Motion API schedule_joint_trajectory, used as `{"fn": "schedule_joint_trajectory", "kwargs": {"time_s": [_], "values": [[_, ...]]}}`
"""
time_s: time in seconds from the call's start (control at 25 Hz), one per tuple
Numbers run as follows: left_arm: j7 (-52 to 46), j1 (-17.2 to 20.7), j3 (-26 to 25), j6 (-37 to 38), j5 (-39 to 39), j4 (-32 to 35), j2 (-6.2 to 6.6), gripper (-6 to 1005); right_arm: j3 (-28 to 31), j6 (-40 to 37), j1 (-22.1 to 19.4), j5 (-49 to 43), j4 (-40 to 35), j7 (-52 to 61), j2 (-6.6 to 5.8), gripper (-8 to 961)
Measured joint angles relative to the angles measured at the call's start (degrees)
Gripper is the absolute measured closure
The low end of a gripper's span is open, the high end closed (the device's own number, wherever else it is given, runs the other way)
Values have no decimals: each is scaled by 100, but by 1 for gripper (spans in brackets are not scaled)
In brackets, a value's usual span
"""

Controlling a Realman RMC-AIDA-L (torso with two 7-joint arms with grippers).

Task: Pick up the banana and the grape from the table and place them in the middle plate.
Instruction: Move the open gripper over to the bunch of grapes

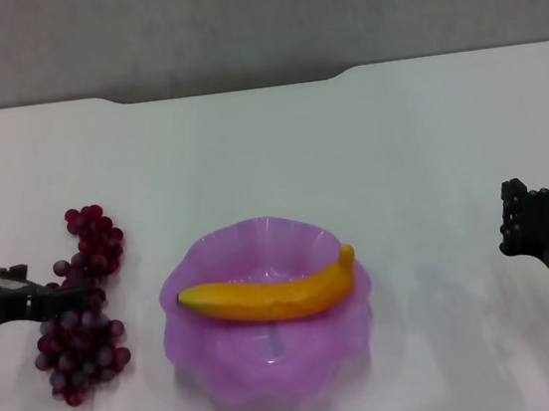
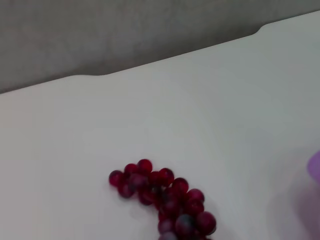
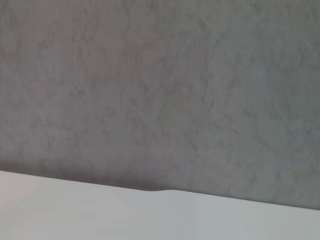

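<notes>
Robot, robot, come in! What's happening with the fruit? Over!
Left hand at the grapes, which lie on the table. Right hand parked at far right. Banana in purple plate. Nothing in the way.

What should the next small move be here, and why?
Probably the left gripper should settle onto the grape and grip it: it is already at the bunch, which lies on the table, while the banana is already in the middle plate. The right gripper is idle, far right.

White table (image 3: 125, 215) edge with a small notch, below a mottled grey wall (image 3: 160, 90).
</notes>
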Motion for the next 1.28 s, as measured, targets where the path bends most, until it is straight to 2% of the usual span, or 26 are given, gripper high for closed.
{"fn": "schedule_joint_trajectory", "kwargs": {"time_s": [0.44, 0.64, 1.0, 1.28], "values": [[-52, -274, 447, -255, 34, -210, -6, 129, -10, 0, 30, 0, 39, 38, 0, 929], [-62, -383, 422, -564, 23, -572, 7, 129, -56, 0, 49, 0, 53, 159, 0, 929], [-63, -837, 206, -922, 76, -1696, 21, 128, -103, 0, 70, -9, 66, 197, 0, 928], [-44, -860, 203, -1204, 59, -1757, 21, 128, -132, 0, 82, -9, 75, 197, 0, 928]]}}
